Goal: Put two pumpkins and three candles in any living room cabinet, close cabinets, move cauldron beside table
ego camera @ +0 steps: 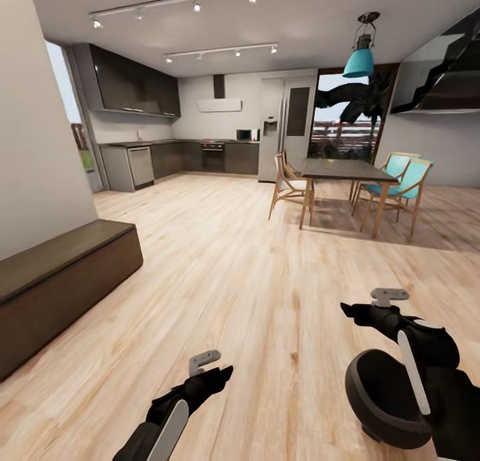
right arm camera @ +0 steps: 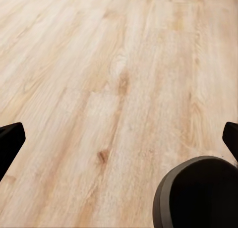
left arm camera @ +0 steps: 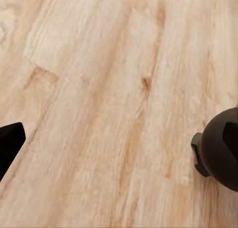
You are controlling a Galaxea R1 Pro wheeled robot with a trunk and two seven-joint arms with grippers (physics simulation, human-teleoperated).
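The black cauldron (ego camera: 383, 397) is low at the right, under my right forearm, with its wide mouth facing up; its rim (right arm camera: 198, 191) also appears in the right wrist view and its belly (left arm camera: 223, 148) in the left wrist view. My right gripper (ego camera: 351, 310) hangs above the floor just past the cauldron, open and empty, its fingertips (right arm camera: 10, 141) far apart. My left gripper (ego camera: 223, 374) is over bare floor to the cauldron's left, one finger (left arm camera: 9, 143) at the frame edge, open. The low dark brown cabinet (ego camera: 60, 281) runs along the left wall, its fronts shut. Pumpkins and candles are out of view.
A dark dining table (ego camera: 343, 171) with wooden and teal chairs (ego camera: 407, 181) stands ahead on the right. The kitchen counter (ego camera: 167, 157) and fridge (ego camera: 283, 124) line the far wall. Wide wooden floor (ego camera: 220, 261) lies between me and them.
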